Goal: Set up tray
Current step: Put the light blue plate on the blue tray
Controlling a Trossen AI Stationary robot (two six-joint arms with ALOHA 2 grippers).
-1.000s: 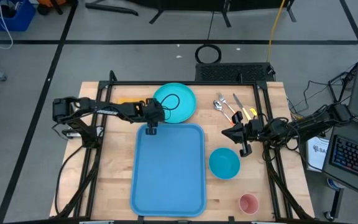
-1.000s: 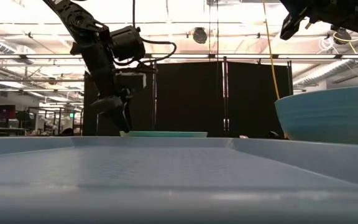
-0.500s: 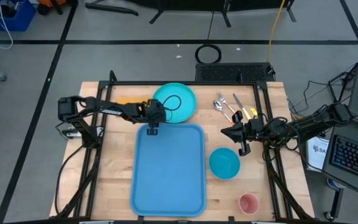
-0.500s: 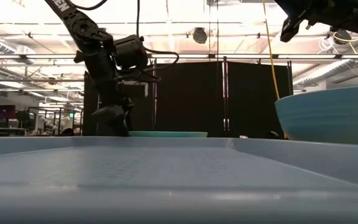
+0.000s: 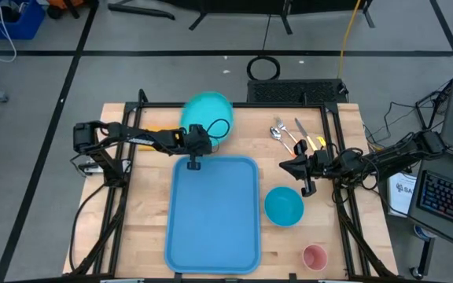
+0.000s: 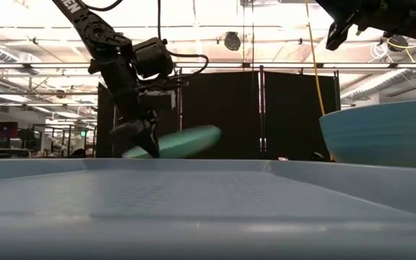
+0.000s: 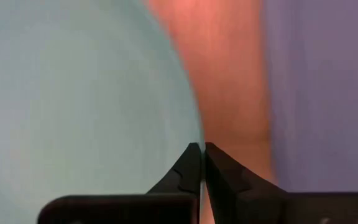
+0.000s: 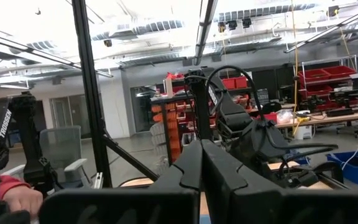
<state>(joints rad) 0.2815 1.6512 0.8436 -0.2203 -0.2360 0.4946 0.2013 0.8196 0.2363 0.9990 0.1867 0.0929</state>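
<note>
while the tray sits there with nothing on it, here's the rundown:

what changed: a second ago the left gripper [image 5: 194, 146] hung spread over the near edge of the turquoise plate [image 5: 205, 112], which lay flat. now it's pinched thin onto that rim and the plate is tipped, far edge up, and shifted toward 11 o'clock.

left tool: narrow, clamped on the plate rim; wrist view shows the fingertips [image 7: 192, 163] nearly meeting over the edge.

meaning for the task: looks like the plate has just been grabbed, so i'd guess it's the first item going onto the tray. nothing's on it yet.

tray position: tray [image 5: 213, 212] is centre of the table, its far short edge right under the left gripper.

tray direction: long axis runs 12 to 6, short ends facing 12 and 6, lying flat.

right tool: right gripper [image 5: 306, 176] is fully closed, holding nothing, parked at 3 o'clock of the tray, above the blue bowl [image 5: 283, 206].

leftovers: cutlery [image 5: 289, 134] at 1 o'clock, pink cup [image 5: 314, 257] at 5 o'clock.
</note>
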